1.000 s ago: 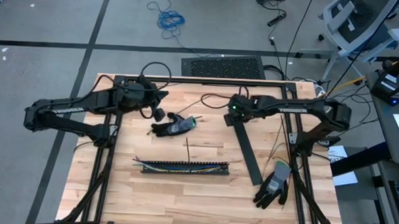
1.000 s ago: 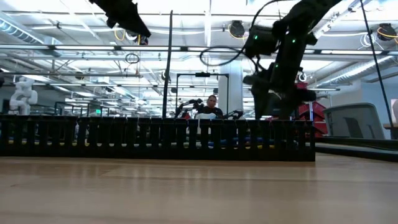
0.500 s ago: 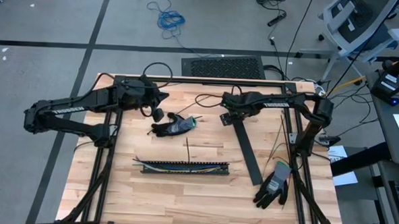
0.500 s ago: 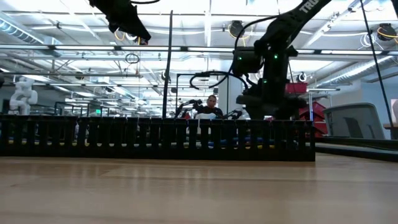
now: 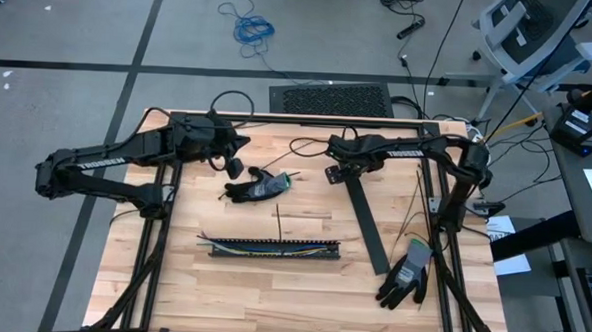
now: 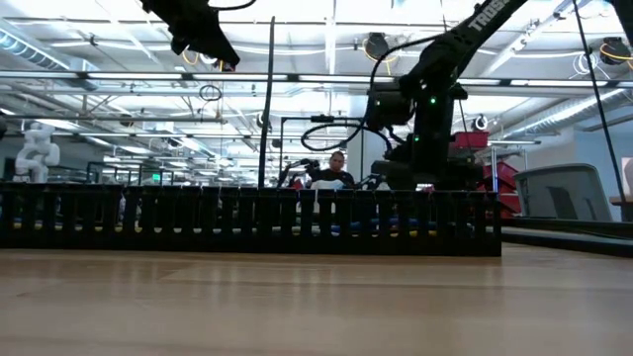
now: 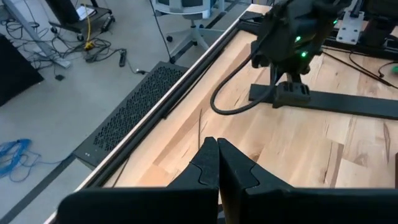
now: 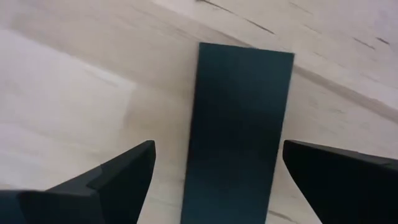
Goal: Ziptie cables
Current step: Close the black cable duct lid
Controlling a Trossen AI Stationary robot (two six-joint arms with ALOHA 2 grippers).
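Note:
The cables (image 5: pixel 273 245), thin white, yellow and green wires, lie inside the black slotted duct (image 5: pixel 272 250) near the table's front; the duct (image 6: pixel 247 220) fills the low view. A thin black strap (image 6: pixel 267 99) stands up from it. A flat black strip (image 5: pixel 366 224) lies slanting on the table to the right. My right gripper (image 5: pixel 334 174) hangs open, pointing down over that strip's far end (image 8: pixel 242 106), one finger (image 8: pixel 121 171) on each side and apart from it. My left gripper (image 7: pixel 217 163) is shut on nothing, raised above the far left of the table (image 5: pixel 238 169).
A black glove (image 5: pixel 257 188) with a few wires lies just right of my left gripper. A second glove (image 5: pixel 407 275) lies at the front right, beside the strip's near end. Black frame rails (image 5: pixel 298 119) run along the table's far edge and sides.
My right gripper has gone toward the table's left edge and sunk toward the far end of the flat black strip, staying open.

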